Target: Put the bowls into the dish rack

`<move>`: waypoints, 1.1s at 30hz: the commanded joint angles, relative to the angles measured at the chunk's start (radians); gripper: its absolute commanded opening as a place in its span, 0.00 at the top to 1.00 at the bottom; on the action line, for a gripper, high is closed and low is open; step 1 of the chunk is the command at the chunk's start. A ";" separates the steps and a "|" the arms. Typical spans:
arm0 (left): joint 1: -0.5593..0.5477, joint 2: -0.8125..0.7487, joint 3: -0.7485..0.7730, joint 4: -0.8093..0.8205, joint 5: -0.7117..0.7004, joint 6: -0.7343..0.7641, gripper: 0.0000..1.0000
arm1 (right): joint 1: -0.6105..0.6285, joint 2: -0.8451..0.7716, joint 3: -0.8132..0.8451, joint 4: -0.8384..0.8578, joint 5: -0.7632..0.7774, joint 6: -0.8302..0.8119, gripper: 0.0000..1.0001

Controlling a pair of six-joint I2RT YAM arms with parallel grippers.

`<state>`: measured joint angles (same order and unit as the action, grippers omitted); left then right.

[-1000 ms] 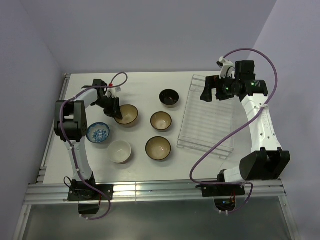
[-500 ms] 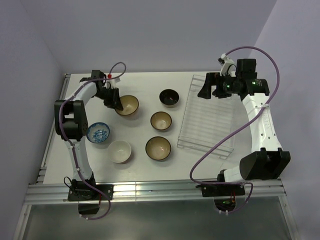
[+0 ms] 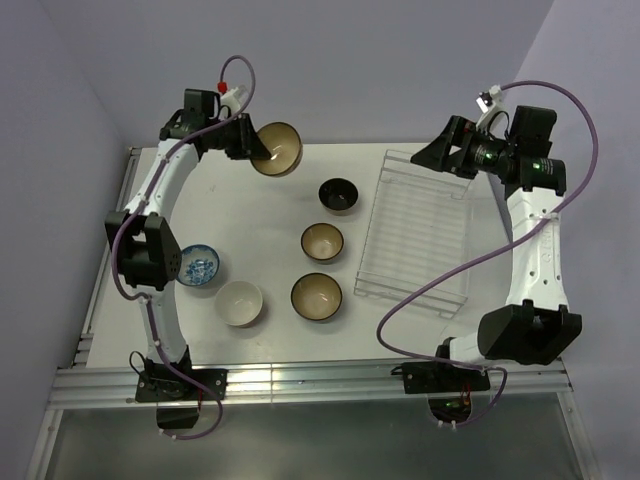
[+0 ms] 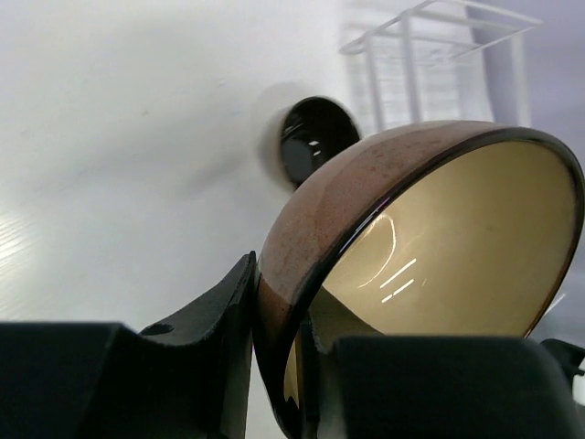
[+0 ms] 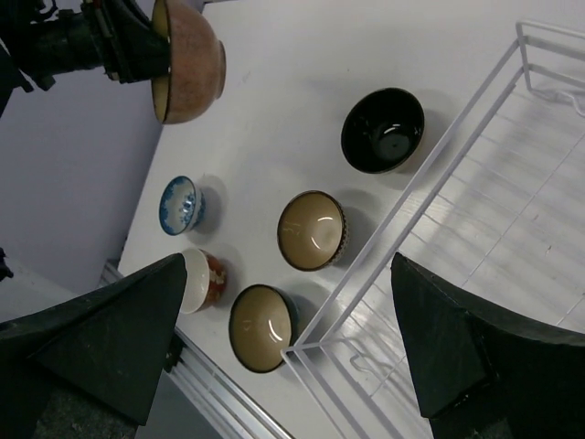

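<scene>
White tabletop (image 3: 275,265): tan bowl (image 3: 278,148) now lifted clear, rim pinched in left jaws, far-left. Right jaws spread wide, empty, over dish rack (image 3: 415,240) far end. Rack unloaded; five other bowls (image 3: 322,241) wait.

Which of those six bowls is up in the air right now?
The tan-inside bowl with the reddish-brown outside: the left gripper pinches its rim and holds it tilted aloft. The other five sit on the table.
</scene>
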<state>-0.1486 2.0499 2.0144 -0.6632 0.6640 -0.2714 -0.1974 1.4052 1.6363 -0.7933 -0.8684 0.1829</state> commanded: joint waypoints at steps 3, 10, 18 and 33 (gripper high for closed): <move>-0.103 -0.065 0.079 0.238 0.000 -0.147 1.00 | -0.052 -0.071 -0.036 0.085 -0.104 0.032 0.00; -0.252 0.012 0.080 0.563 0.130 -0.354 1.00 | -0.158 -0.075 -0.089 0.144 -0.187 0.107 0.00; -0.365 0.197 0.147 0.907 0.210 -0.701 1.00 | -0.168 -0.106 -0.188 0.221 -0.221 0.159 0.00; -0.456 0.385 0.173 1.249 0.230 -0.991 1.00 | -0.149 -0.075 -0.366 0.445 -0.233 0.294 0.00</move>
<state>-0.5770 2.4748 2.1040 0.4034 0.8677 -1.1931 -0.3599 1.3228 1.2819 -0.4179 -1.1065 0.4557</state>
